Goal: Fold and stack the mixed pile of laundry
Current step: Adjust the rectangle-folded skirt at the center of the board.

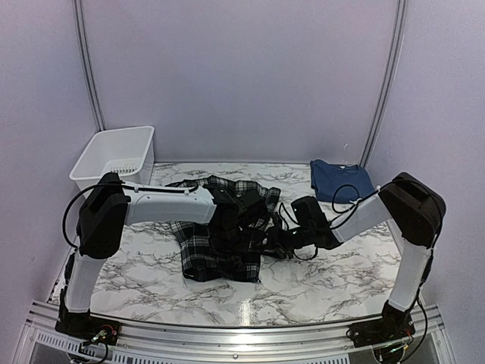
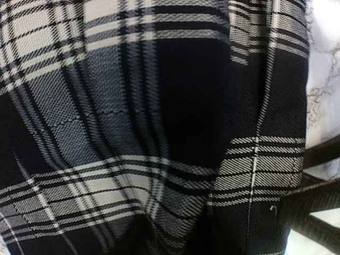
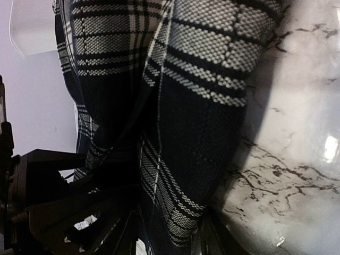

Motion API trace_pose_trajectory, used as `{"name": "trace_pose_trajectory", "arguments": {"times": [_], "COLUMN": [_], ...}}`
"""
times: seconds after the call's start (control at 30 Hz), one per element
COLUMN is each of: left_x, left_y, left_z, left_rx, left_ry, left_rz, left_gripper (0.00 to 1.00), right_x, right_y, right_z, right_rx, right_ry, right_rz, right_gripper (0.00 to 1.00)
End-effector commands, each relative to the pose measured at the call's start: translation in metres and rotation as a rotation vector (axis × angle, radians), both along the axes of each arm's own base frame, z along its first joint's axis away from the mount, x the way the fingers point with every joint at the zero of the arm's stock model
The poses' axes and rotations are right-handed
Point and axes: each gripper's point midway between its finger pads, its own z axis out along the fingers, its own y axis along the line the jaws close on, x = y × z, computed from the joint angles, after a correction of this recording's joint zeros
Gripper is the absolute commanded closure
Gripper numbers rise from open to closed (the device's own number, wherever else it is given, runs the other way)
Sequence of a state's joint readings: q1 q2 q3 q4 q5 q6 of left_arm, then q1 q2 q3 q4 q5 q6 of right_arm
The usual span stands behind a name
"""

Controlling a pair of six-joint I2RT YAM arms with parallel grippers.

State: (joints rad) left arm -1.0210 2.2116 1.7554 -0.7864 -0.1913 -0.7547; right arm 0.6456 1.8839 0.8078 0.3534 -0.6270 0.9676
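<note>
Top external view: the black-and-white plaid garment (image 1: pixel 204 258) lies crumpled on the marble counter (image 1: pixel 326 280), left of centre, spread from close to the back edge toward the near edge. Both arms reach in over it. The left hand (image 1: pixel 254 208) is down near the middle of the cloth; the right hand (image 1: pixel 284 239) sits just beside it at the garment's right edge. The two hands are near each other.

The navy blue t-shirt (image 1: pixel 337 180) lies folded flat at the far right of the counter, well apart from the plaid. A white plastic bin (image 1: pixel 114 155) stands at the far left corner.

Left wrist view: plaid cloth (image 2: pixel 133 133) fills nearly the whole frame, with a strip of counter (image 2: pixel 324 64) at the right edge. The fingers are hidden; whether this hand is clenched or released cannot be told.

Right wrist view: plaid cloth (image 3: pixel 202 106) gathers in folds down toward the hand, counter (image 3: pixel 297 159) to the right. Whether the cloth is clamped cannot be told.
</note>
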Motion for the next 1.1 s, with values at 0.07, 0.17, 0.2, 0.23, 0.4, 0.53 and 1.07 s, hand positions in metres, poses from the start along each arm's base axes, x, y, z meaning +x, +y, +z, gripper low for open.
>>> {"name": "trace_pose_trajectory", "arguments": {"times": [0.07, 0.17, 0.2, 0.23, 0.4, 0.53, 1.07], "left_x": [0.007, 0.007, 0.007, 0.007, 0.000, -0.007, -0.028], "left_y": [0.009, 0.005, 0.004, 0.002, -0.008, -0.021, -0.068], "left_z": [0.021, 0.036, 0.043, 0.048, 0.068, 0.077, 0.062], "left_rx": [0.004, -0.028, -0.042, -0.058, -0.138, -0.210, -0.378], "left_ry": [-0.016, -0.030, -0.034, -0.035, -0.016, 0.018, 0.152], "left_rz": [0.007, -0.019, -0.023, -0.029, -0.060, -0.088, -0.167], "left_gripper": [0.87, 1.00, 1.00, 1.00, 1.00, 1.00, 1.00], "right_x": [-0.021, -0.021, -0.021, -0.020, -0.019, -0.018, -0.014], "right_y": [-0.007, -0.003, -0.002, -0.001, 0.004, 0.007, 0.011], "right_z": [-0.034, -0.035, -0.034, -0.034, -0.033, -0.028, -0.020], "right_rx": [-0.065, -0.045, -0.039, -0.035, 0.002, 0.013, 0.038], "right_ry": [0.091, 0.090, 0.090, 0.088, 0.088, 0.076, 0.057], "right_rz": [0.007, 0.019, 0.022, 0.023, 0.029, 0.027, 0.015], "right_gripper": [0.68, 0.78, 0.81, 0.84, 1.00, 1.00, 1.00]}}
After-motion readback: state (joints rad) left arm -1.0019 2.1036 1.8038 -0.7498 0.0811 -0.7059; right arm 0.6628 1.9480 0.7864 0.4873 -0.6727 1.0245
